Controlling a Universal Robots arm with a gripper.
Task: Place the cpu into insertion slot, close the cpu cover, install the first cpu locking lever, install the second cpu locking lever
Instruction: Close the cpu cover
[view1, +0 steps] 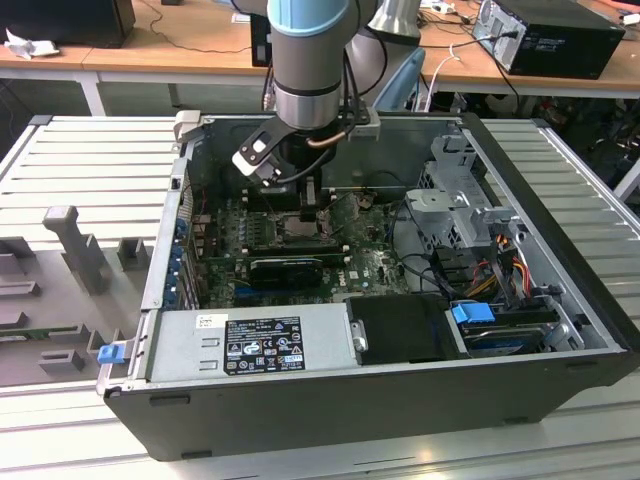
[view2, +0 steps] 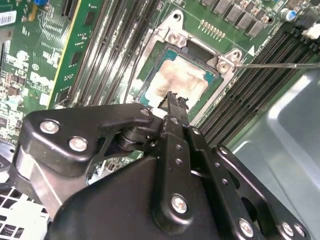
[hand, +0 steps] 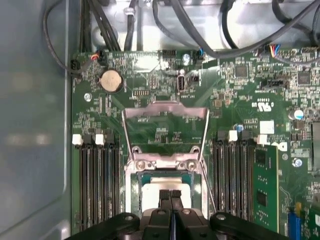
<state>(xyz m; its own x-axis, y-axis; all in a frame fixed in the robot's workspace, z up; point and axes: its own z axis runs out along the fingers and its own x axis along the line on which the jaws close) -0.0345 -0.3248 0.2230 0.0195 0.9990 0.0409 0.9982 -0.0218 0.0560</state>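
The cpu (hand: 159, 185), a dull silver-beige square, lies flat in the insertion slot (hand: 165, 163) on the green board; it is also seen in the second wrist view (view2: 186, 79). The cpu cover (hand: 165, 107), a grey frame with a square window, is swung open and lies back from the socket. My gripper (hand: 170, 194) is shut with its fingertips pressed together and nothing between them. Its tip (view2: 173, 97) hovers over the cpu's near edge; I cannot tell if it touches. In the exterior view the gripper (view1: 308, 207) reaches down into the computer case.
Black memory slots (hand: 95, 185) flank the socket on both sides. A thin metal lever rod (view2: 280, 65) runs beside the socket. A green card (hand: 262, 185) stands upright nearby. Cables (hand: 165, 20) hang along the case wall. A grey power supply (view1: 255, 340) fills the case's front.
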